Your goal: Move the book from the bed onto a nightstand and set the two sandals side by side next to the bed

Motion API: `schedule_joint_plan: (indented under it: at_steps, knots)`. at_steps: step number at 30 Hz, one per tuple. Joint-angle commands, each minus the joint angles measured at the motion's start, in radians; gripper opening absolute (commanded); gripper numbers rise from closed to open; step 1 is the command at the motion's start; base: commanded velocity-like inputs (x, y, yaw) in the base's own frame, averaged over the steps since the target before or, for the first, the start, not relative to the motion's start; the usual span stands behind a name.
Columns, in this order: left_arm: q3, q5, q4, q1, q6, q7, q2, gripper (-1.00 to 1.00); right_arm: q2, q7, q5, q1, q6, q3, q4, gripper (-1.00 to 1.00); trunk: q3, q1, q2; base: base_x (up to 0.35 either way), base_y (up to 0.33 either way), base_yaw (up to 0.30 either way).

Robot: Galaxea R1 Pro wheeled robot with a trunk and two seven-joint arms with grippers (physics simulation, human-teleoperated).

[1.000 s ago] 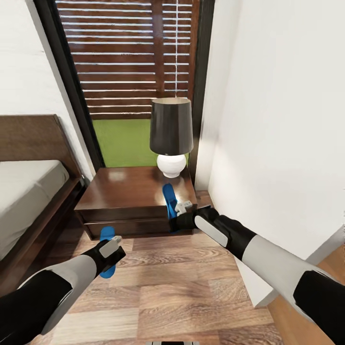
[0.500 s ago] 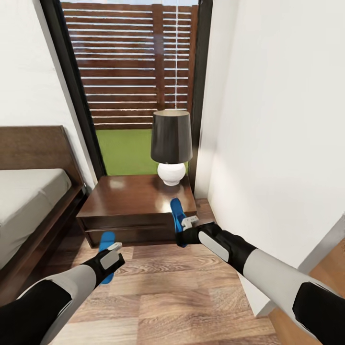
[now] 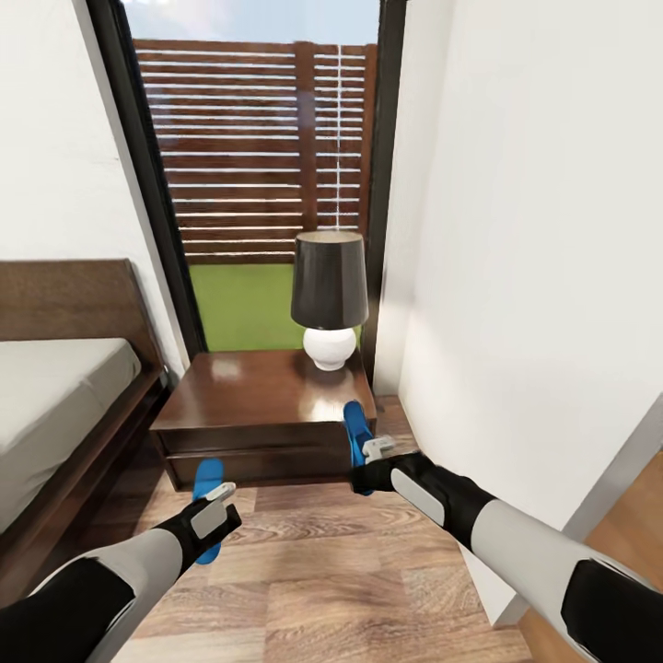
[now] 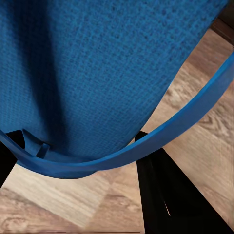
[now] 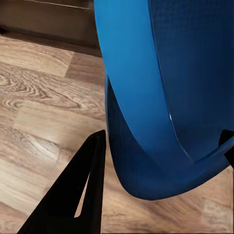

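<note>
I hold one bright blue sandal in each hand above the wood floor, in front of the nightstand (image 3: pixel 262 391). My left gripper (image 3: pixel 217 505) is shut on the left sandal (image 3: pixel 208 479), whose sole and thin strap (image 4: pixel 97 73) lie between the black fingers (image 4: pixel 165 195). My right gripper (image 3: pixel 370 460) is shut on the other sandal (image 3: pixel 354 425), which stands up against the nightstand's front right corner; its blue sole (image 5: pixel 165 87) sits beside a black finger (image 5: pixel 80 200). The bed (image 3: pixel 46 396), with dark frame and off-white mattress, is at the left. The book is out of view.
A lamp (image 3: pixel 329 295) with a dark shade and white base stands at the back of the nightstand. Behind it is the tall black-framed window (image 3: pixel 258 157) with a slatted fence outside. A white wall (image 3: pixel 534 258) closes in the right side.
The whole head view has shifted, so the camera moved: the nightstand and lamp sit lower and look farther off. Both grippers still hold their sandals, the right one slightly farther right.
</note>
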Motion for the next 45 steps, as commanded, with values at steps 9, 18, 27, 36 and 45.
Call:
schedule_joint_plan:
  at_steps: [9, 18, 27, 36, 45]
  knots:
    - [-0.009, 0.005, -0.003, 0.036, 0.004, -0.011, -0.005, -1.00, -0.002, 0.000, -0.007, 0.079, -0.078, 0.008, 0.081, -1.00, 0.027, -0.035, 0.063, 0.000, 0.000, 0.000]
    - [-0.008, 0.006, -0.003, 0.059, -0.014, -0.040, -0.015, -1.00, -0.001, -0.001, -0.006, 0.102, -0.086, 0.009, 0.094, -1.00, 0.056, -0.069, 0.126, 0.000, 0.000, 0.000]
    - [-0.007, 0.006, 0.018, 0.062, -0.089, -0.043, -0.039, -1.00, -0.001, -0.003, -0.007, 0.106, -0.089, 0.024, 0.119, -1.00, 0.084, -0.104, 0.189, 0.000, 0.000, 0.032]
    - [-0.006, 0.005, 0.030, 0.062, -0.093, -0.043, -0.037, -1.00, 0.004, -0.003, -0.006, 0.116, -0.157, 0.025, 0.209, -1.00, 0.112, -0.138, 0.252, 0.000, 0.000, 0.238]
    - [-0.006, 0.004, 0.050, 0.063, -0.093, -0.043, -0.039, -1.00, 0.004, -0.003, -0.006, 0.137, -0.169, 0.025, 0.251, -1.00, 0.140, -0.173, 0.315, 0.000, 0.000, 0.061]
